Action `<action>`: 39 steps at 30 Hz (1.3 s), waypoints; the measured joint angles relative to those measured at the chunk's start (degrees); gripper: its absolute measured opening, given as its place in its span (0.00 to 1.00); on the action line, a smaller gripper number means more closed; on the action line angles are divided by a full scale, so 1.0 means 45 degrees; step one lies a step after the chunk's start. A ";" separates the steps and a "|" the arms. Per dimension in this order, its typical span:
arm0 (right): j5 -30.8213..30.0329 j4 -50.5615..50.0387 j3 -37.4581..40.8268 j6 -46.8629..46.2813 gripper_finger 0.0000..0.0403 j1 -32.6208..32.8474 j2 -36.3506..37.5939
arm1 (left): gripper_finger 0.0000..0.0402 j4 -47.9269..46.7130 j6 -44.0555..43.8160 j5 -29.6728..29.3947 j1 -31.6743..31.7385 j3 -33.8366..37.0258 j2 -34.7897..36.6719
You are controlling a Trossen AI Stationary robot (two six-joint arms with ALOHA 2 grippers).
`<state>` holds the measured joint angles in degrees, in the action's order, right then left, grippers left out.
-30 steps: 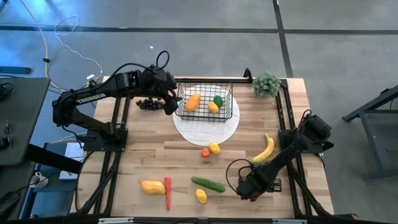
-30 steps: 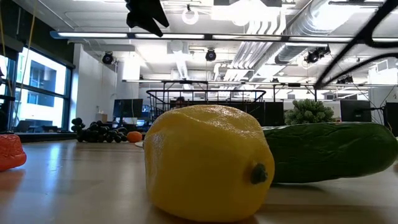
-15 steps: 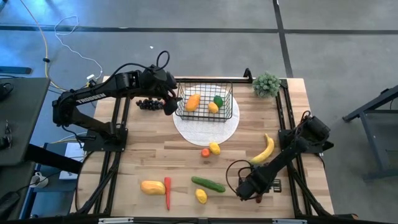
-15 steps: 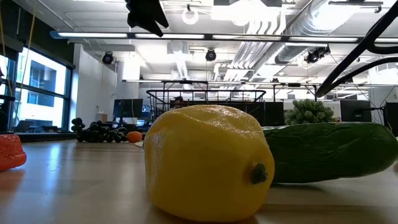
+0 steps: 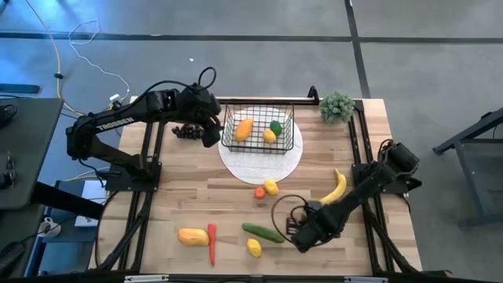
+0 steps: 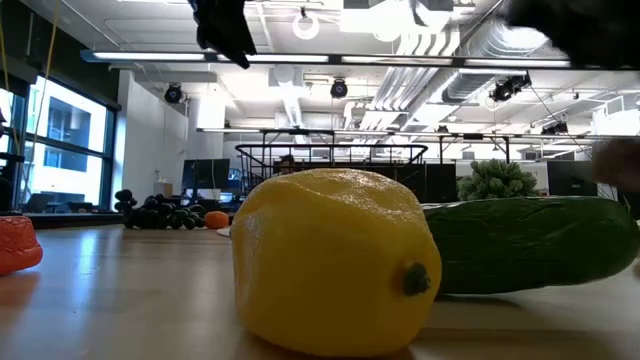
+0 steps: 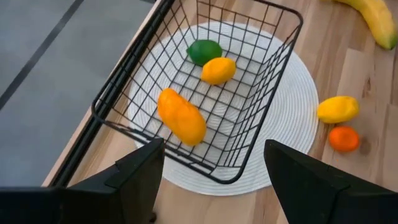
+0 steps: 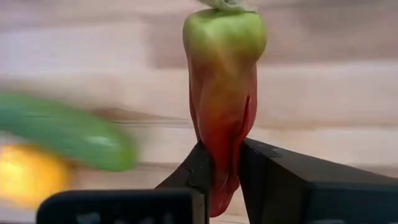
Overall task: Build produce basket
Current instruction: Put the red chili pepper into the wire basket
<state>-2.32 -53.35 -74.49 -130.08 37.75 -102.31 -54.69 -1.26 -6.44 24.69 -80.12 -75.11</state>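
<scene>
Right gripper (image 5: 297, 236) sits low near the table's front in the high view, beside the cucumber (image 5: 262, 233); left gripper (image 5: 210, 130) hangs by the basket (image 5: 258, 132) on the white disc (image 5: 260, 161). In the left wrist view, its fingers (image 7: 140, 171) are spread apart over the basket, which holds a mango (image 7: 181, 116), a lemon (image 7: 218, 70) and a lime. In the right wrist view, the right fingers (image 8: 273, 174) are clenched on a red-green chilli (image 8: 224, 93).

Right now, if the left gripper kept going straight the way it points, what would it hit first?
Probably the basket. The left gripper is open and aimed at its near rim, with the orange mango just behind the mesh. Depth is hard to judge, so it might pass above the rim.
</scene>
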 joint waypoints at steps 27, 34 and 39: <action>-0.2112 -0.1861 -0.3904 1.6689 0.07 -0.7685 0.1206 | 0.66 -0.1254 -0.1350 0.0406 0.0714 0.0000 0.0000; -0.1118 -0.1205 -0.4580 2.2297 0.07 -1.0026 0.1201 | 0.66 -0.1222 -0.2600 0.0763 0.0635 0.0000 0.0000; -0.0296 -0.0628 -0.4531 2.5648 0.07 -1.1285 0.1187 | 0.66 -0.1217 -0.3826 0.0755 0.0637 0.0000 0.0000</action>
<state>-3.65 -56.17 -94.88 -14.66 -13.03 -96.97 -60.16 -18.48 -3.04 27.55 -80.12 -75.11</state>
